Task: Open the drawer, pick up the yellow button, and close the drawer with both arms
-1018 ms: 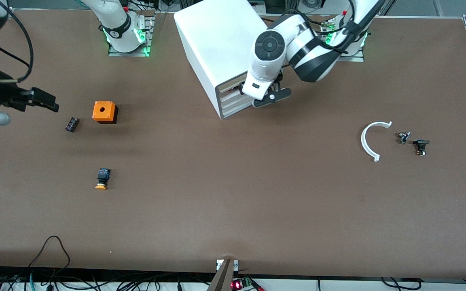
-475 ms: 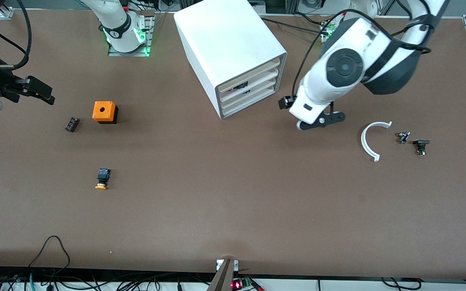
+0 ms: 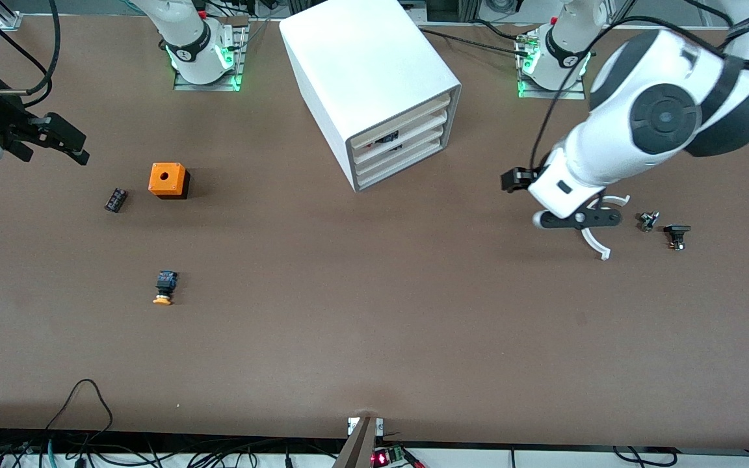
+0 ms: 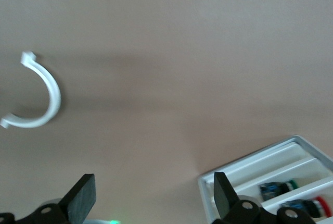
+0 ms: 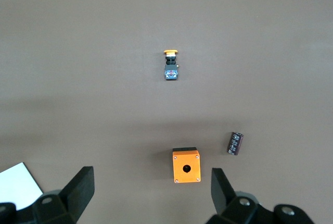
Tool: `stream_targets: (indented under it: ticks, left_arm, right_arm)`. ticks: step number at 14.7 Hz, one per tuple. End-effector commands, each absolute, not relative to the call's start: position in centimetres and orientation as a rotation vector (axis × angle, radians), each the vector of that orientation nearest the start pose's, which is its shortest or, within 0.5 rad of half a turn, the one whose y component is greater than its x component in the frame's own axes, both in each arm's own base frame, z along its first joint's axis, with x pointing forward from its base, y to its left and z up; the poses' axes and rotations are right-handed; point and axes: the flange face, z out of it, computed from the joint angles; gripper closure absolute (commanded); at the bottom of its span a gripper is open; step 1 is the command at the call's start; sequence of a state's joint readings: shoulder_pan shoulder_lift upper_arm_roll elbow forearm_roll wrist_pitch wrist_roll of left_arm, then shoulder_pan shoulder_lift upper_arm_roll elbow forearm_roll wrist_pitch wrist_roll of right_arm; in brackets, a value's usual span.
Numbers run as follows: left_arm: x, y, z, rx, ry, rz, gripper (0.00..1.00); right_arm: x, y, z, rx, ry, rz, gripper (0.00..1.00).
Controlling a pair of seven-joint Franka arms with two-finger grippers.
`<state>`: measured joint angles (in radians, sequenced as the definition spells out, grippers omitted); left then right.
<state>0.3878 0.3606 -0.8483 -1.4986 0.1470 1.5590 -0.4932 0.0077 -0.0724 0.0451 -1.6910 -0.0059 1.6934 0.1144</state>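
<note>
The button [image 3: 164, 288] lies on the counter [image 3: 374, 325], nearer the front camera than the orange box [image 3: 168, 180]. Left gripper [image 3: 577, 219], jaws wide and empty, hovers over the white curved clip [image 3: 599, 247]. Right gripper [image 3: 62, 138], jaws wide, hangs above the counter beside the orange box, toward the right arm's end.

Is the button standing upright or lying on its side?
On its side: the button lies flat on the table, cap pointing toward the front camera.
</note>
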Motion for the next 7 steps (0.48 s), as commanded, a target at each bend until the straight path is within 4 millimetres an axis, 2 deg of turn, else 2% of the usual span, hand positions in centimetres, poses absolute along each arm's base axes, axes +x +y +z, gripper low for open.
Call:
stream_targets:
  ticks: [1, 3, 5, 7]
  left_arm:
    - [59.5, -16.3, 52.4, -3.142, 0.131, 0.294, 0.00]
    - [59.6, -13.7, 53.4, -3.119, 0.198, 0.276, 0.00]
    - [59.1, -11.9, 55.0, -3.074, 0.272, 0.227, 0.00]
    - [58.7, -9.5, 55.7, -3.044, 0.339, 0.208, 0.00]
  right_arm:
    - [53.6, 3.1, 62.6, -3.138, 0.077, -0.138, 0.01]
    - [53.6, 3.1, 63.1, -3.125, 0.076, -0.128, 0.01]
    - [53.9, 2.9, 63.1, -3.122, 0.059, -0.116, 0.01]
    - [53.8, 2.6, 63.2, -3.123, -0.039, -0.117, 0.01]
